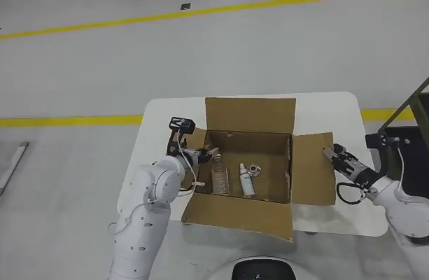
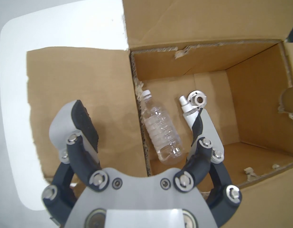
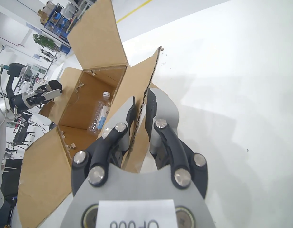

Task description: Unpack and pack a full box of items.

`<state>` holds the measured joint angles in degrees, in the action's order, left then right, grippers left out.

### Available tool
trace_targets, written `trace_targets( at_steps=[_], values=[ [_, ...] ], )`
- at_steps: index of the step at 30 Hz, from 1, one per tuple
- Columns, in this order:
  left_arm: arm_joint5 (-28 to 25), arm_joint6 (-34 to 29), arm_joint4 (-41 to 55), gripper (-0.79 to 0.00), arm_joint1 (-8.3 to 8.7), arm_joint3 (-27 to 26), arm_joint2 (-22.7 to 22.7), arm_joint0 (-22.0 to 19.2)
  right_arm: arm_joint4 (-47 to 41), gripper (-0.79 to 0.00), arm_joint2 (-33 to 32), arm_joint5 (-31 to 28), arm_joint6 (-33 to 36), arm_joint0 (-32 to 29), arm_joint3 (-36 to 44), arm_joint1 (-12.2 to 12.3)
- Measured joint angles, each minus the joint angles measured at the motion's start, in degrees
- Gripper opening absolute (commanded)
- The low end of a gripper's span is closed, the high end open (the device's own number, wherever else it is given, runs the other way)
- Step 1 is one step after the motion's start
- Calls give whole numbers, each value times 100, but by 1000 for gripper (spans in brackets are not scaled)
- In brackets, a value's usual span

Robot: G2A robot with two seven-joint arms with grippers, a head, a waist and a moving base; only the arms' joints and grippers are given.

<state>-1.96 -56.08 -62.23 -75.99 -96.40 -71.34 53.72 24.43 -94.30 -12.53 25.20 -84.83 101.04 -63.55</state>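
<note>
Hanging wide open with the left gripper [image 2: 139,117] above the box's [image 2: 255,96] left wall; pinching the right flap [image 1: 312,168] narrowly with the right gripper [image 3: 140,105]. Inside, lying flat: bottle [image 2: 160,129], spray bottle [image 2: 188,115], metal fitting [image 2: 196,98]. Might clip that wall descending, or drag the box by its flap.

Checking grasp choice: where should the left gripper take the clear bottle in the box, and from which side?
Probably mid-body, from above, across its width: the bottle lies flat on the floor of the box, close along one wall, leaving little side room.
</note>
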Motion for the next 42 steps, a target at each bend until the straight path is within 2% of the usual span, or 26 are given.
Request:
trace_targets(
  at_steps=[7,14,15,16,18,20,21,24,26,27,31,32,35,39,42],
  values=[
    [-80,101,890,0,-138,-268,622,-367,699,0,-564,-118,-622,-261,673,46],
    [-209,-109,1166,0,-235,-27,1341,-448,1772,0,-1217,-137,-1027,-900,1414,81],
    [-228,-151,1187,0,-246,21,1435,-445,1951,-22,-1295,-189,-1052,-1008,1528,85],
    [-225,-172,1241,0,-256,63,1494,-433,2070,-259,-1344,-229,-1076,-1081,1600,88],
    [-235,-247,1298,0,-268,170,1616,-414,2266,-560,-1418,-295,-1138,-1227,1741,88],
    [-273,-286,1227,0,-270,247,1703,-391,2387,-767,-1448,-347,-1211,-1325,1834,84],
    [-284,-299,1202,0,-270,273,1733,-380,2471,-785,-1452,-386,-1238,-1379,1868,83],
    [-284,-301,1200,0,-270,275,1737,-378,2549,-785,-1419,-431,-1309,-1461,1858,74],
    [-283,-300,1202,0,-270,274,1735,-378,2505,-674,-1376,-425,-1343,-1494,1827,64],
    [-283,-300,1202,0,-270,273,1735,-379,2460,-671,-1344,-407,-1359,-1511,1803,57],
    [-283,-299,1202,0,-270,273,1735,-379,2341,-717,-1218,-327,-1435,-1509,1751,33],
    [-283,-299,1202,0,-270,273,1735,-379,2355,-751,-1185,-324,-1448,-1495,1745,31],
    [-304,-231,1091,0,-255,293,1733,-337,2399,-767,-1082,-339,-1482,-1437,1711,23],
    [-246,-890,-188,0,-206,392,2005,-462,2430,-754,-1004,-356,-1506,-1369,1640,16],
    [73,-1308,-409,0,-237,514,2104,-520,2419,-754,-984,-368,-1514,-1344,1601,11]
  ],
)
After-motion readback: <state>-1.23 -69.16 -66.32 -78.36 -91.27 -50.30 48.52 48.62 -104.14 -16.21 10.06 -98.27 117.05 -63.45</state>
